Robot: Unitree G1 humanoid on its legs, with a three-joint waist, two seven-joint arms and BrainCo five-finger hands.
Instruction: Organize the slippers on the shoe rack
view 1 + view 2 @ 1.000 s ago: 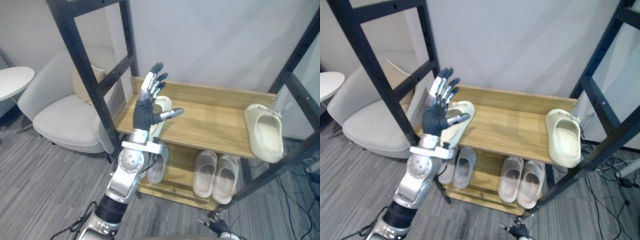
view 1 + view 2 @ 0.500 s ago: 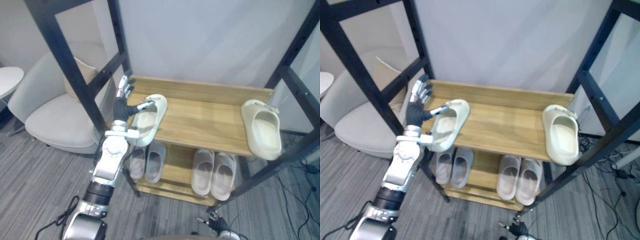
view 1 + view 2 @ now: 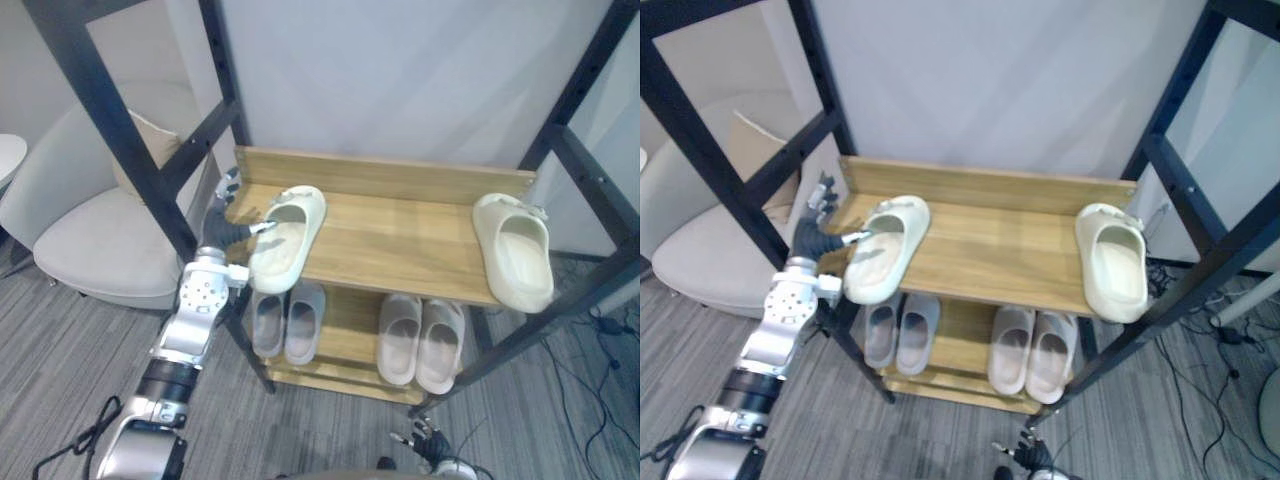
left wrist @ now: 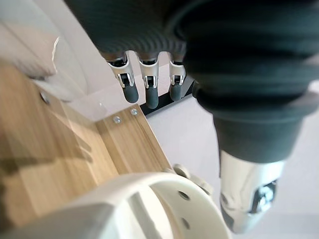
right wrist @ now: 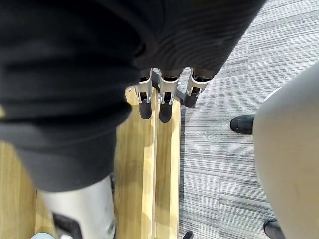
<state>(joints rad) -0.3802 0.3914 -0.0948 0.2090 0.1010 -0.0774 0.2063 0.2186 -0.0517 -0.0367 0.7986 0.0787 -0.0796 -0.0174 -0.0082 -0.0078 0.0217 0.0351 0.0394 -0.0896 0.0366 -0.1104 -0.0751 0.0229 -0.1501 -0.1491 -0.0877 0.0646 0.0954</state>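
We see the left hand [image 3: 226, 212], fingers spread, thumb at the rim of the cream slipper [image 3: 286, 238] lying at 9 o'clock on the upper shelf [image 3: 400, 235], heel overhanging the front edge. A shove toward 6 o'clock could tip it off; a loose pinch could drop it.

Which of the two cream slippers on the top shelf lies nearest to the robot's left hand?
The left slipper, overhanging the front edge of the shelf: the left hand is right beside it. The right slipper lies at the far end.
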